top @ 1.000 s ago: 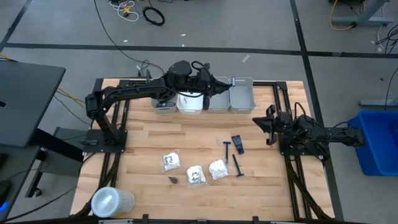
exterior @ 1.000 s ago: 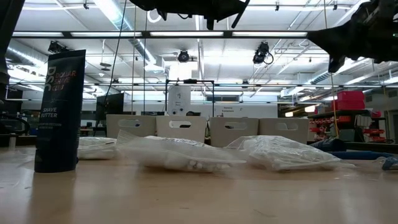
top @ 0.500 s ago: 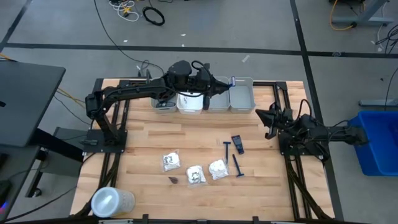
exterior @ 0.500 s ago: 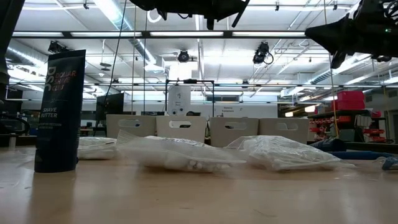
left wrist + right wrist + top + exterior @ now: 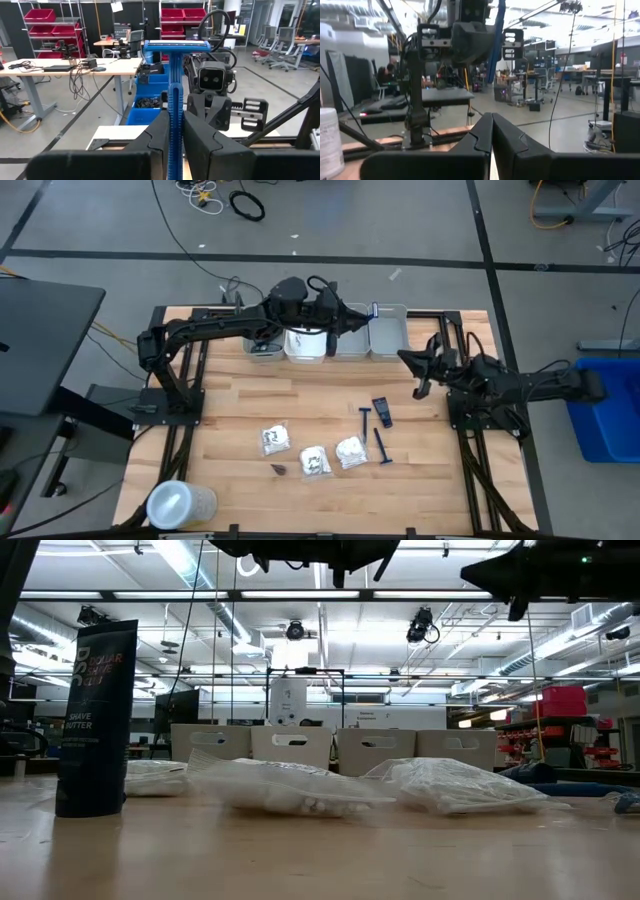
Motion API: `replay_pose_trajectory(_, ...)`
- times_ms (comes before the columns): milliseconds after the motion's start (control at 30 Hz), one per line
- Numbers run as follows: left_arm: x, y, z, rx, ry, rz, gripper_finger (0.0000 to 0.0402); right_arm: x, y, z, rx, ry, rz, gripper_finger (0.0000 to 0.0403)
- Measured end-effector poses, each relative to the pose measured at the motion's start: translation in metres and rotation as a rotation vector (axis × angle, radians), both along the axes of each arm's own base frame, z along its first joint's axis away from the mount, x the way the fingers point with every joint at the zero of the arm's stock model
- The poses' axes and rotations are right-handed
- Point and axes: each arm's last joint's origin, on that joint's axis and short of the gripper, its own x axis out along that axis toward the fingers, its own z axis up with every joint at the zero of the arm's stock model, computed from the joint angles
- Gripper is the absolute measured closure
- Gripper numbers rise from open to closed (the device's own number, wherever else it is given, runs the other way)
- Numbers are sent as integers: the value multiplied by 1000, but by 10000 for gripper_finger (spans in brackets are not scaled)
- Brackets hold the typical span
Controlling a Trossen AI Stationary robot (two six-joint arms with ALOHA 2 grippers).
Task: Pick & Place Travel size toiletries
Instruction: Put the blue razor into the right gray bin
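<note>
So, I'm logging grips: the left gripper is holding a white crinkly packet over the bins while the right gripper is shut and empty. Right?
Not quite. The left gripper is shut on a thin blue T-shaped razor, not a packet; the left wrist view shows it. It is over the grey and white plastic bins, and the right gripper is shut and empty.

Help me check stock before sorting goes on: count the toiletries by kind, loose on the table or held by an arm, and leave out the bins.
White packets: 3
Blue razors: 3, one of them held upright in the left gripper
Dark items: 2
Total: 8
</note>
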Motion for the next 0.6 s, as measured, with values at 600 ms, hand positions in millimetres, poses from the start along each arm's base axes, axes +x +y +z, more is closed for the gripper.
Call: replay_pose_trajectory(600, 0, -3, 2, -24, -22, -102, 354, 37, -3, 6, 89, -65, -40, 332)
